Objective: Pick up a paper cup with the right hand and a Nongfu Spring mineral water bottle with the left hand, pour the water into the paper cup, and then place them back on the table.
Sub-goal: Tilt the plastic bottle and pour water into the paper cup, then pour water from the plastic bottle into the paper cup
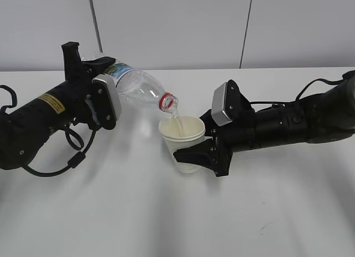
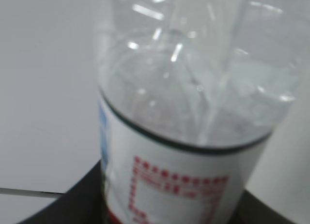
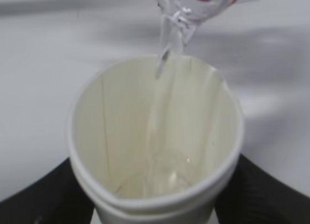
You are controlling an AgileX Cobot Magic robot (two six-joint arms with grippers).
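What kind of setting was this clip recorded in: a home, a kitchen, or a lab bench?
Most likely a lab or test bench: a bare white table, a plain panelled wall behind it, and only a bottle and paper cup laid out.

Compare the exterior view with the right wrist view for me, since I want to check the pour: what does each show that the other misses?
Only the exterior view shows both arms: the left hand gripping the tilted Nongfu Spring mineral water bottle by its labelled body, and the right hand clamped around the paper cup above the table.

Only the right wrist view looks down into the cup, where a little water has pooled at the bottom.

Both show the bottle's red neck ring over the rim and a stream falling inside the cup.
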